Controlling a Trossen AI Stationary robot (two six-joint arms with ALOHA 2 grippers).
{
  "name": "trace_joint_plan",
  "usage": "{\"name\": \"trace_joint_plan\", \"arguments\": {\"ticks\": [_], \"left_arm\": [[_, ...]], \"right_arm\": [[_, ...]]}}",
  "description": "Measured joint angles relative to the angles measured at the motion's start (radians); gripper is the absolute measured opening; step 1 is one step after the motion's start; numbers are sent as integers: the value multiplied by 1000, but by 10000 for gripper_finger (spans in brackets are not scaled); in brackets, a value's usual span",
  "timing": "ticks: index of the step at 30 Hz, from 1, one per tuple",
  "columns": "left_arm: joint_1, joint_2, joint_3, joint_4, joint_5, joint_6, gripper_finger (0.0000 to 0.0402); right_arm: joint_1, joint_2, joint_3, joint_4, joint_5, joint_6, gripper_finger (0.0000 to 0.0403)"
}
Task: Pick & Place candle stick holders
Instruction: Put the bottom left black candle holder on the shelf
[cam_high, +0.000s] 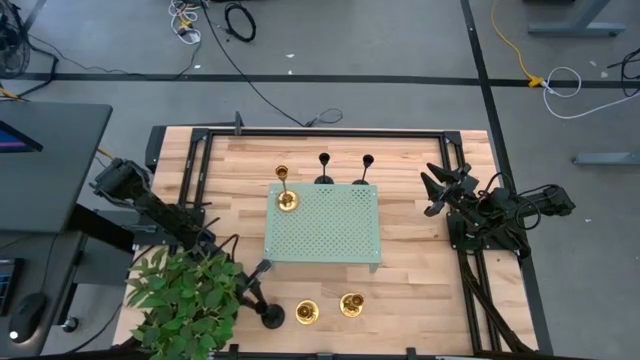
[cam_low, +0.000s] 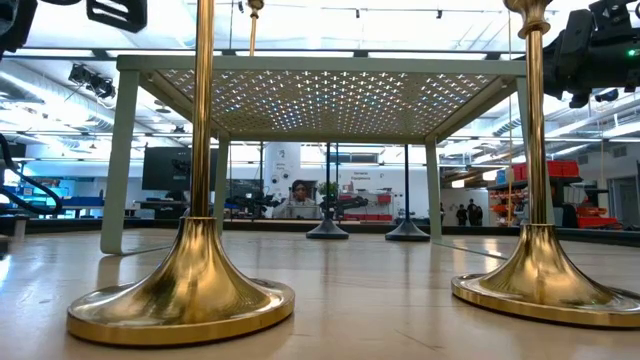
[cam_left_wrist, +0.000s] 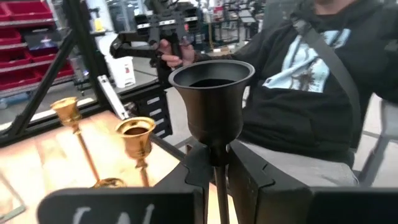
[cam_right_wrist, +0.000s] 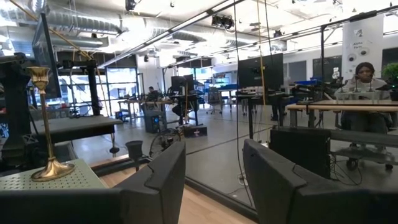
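Left end effector (cam_left_wrist: 214, 171) clenched on the stem of a black candle stick holder (cam_left_wrist: 211, 93), at the near edge of the bench (cam_high: 420, 290) beside the plant (cam_high: 185, 295); two gold holders (cam_high: 328, 309) stand just beside it; one gold holder (cam_high: 286, 200) stands on the pale green tray (cam_high: 330, 240); two more black holders (cam_high: 344, 178) wait behind the tray; right end effector (cam_high: 437, 190) released, idle near the bench's right rail; judged early: one placed, five left.

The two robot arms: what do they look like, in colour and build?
Both are dark, jointed arms. The left arm is black with boxy segments. The right arm carries black cables along its links. Each gripper ends in two flat, matte black fingers.
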Motion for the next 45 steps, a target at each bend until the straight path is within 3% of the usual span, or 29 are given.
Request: {"name": "trace_joint_plan", "arguments": {"ticks": [15, 45], "left_arm": [[77, -2, 0, -6, 37, -53, 34], [129, -210, 0, -225, 61, -20, 36]], "right_arm": [[0, 0, 0, 0, 0, 0, 162], [0, 0, 0, -7, 0, 0, 162]]}}
